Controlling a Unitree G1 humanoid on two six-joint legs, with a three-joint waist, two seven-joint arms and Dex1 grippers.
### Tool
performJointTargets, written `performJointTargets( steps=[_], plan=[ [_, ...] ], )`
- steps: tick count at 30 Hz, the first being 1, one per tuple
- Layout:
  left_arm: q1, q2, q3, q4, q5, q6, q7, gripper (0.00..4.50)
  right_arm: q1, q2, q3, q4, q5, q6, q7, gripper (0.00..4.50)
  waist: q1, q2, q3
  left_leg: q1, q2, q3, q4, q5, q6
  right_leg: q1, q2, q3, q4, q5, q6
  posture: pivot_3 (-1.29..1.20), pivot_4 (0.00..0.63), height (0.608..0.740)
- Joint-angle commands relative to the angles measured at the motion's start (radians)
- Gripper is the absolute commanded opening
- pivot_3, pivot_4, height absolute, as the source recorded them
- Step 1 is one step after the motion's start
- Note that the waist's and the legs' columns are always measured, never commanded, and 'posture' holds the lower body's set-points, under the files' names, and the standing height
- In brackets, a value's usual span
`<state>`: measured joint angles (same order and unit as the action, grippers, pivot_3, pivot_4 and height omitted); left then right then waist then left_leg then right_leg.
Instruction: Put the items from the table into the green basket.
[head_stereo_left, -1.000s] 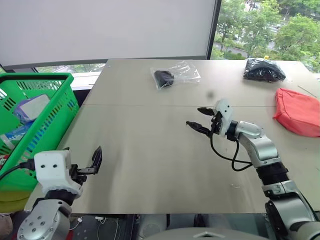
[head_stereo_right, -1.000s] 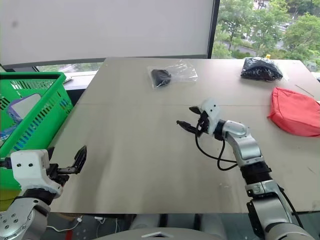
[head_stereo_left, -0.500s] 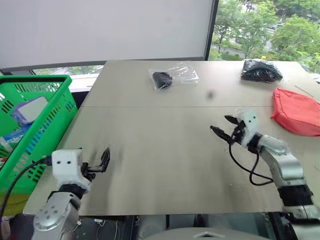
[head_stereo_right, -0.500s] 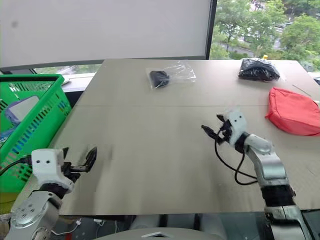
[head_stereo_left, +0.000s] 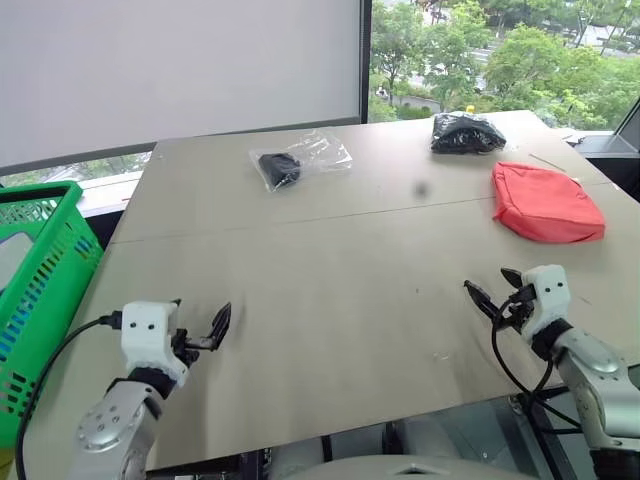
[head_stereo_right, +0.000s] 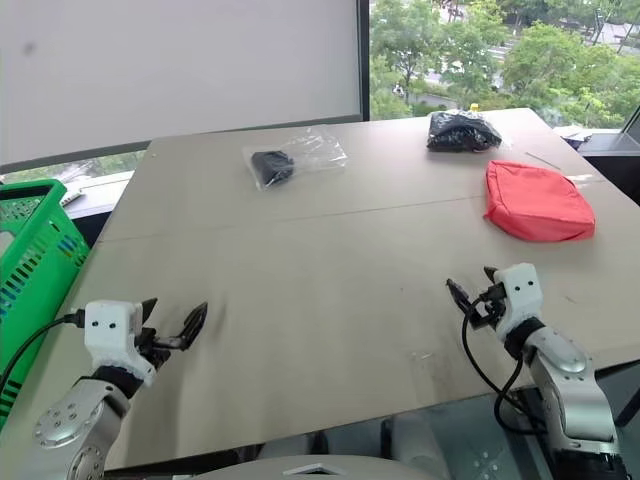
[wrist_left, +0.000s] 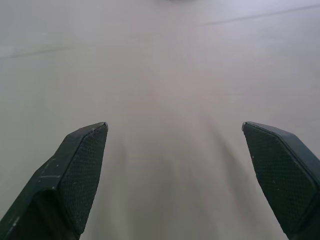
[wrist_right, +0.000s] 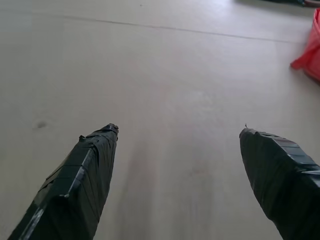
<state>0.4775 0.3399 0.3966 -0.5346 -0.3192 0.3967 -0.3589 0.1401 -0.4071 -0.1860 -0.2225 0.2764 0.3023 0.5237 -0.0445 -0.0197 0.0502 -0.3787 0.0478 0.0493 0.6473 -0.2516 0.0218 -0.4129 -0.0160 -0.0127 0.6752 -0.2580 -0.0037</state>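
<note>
We have the left gripper (head_stereo_left: 200, 325) spread wide and empty, low over the near left part of the table (head_stereo_left: 330, 270), just short of the seam (head_stereo_left: 300, 215) that runs across it. Right gripper (head_stereo_left: 492, 290) is also released and holding nothing, over the near right part of the table, on our side of the seam too. In both wrist views the fingers (wrist_left: 80, 170) stand apart with bare tabletop between them. Beyond the seam: clear bag (head_stereo_left: 300, 158) with a black object inside, roughly centre-left of the far half; black bundle (head_stereo_left: 467, 132) at the far right corner region. Red pouch (head_stereo_left: 546, 202) near the right edge, lying across the seam line and nearest to the right gripper. None of the three touch each other or a gripper. Basket (head_stereo_left: 45, 290) sits off the table's left edge, beside the left gripper's side; we can't tell its contents from here.
</note>
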Motion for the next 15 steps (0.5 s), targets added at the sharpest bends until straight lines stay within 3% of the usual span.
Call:
performJointTargets(
  steps=[1, 8, 15],
  plan=[
    [0.007, 0.0, 0.03, -0.044, -0.013, -0.034, -0.003, 4.44, -0.032, -0.011, -0.003, -0.023, 0.006, -0.031, 0.008, 4.14, 0.001, 0.0, -0.001, 0.0, 0.0, 0.0, 0.0, 0.0, 0.0, 0.0, 0.0, 0.0, 0.0, 0.0, 0.0, -0.03, 0.0, 0.74],
    [-0.002, 0.002, 0.034, -0.038, -0.012, -0.041, 0.003, 4.44, -0.034, -0.002, 0.01, -0.049, 0.019, -0.021, 0.012, 4.14, 0.004, 0.001, -0.006, 0.0, -0.001, 0.0, 0.001, 0.0, 0.0, 0.0, 0.0, 0.0, 0.001, -0.001, -0.001, -0.04, 0.0, 0.74],
    [0.044, -0.023, -0.015, -0.079, -0.009, -0.057, -0.012, 4.44, 0.114, 0.015, -0.005, -0.238, 0.061, 0.024, -0.013, 4.14, 0.002, 0.001, -0.009, 0.0, 0.0, 0.0, 0.001, 0.0, 0.0, 0.0, 0.0, 0.0, 0.001, 0.0, 0.0, -0.07, 0.0, 0.74]
  ],
)
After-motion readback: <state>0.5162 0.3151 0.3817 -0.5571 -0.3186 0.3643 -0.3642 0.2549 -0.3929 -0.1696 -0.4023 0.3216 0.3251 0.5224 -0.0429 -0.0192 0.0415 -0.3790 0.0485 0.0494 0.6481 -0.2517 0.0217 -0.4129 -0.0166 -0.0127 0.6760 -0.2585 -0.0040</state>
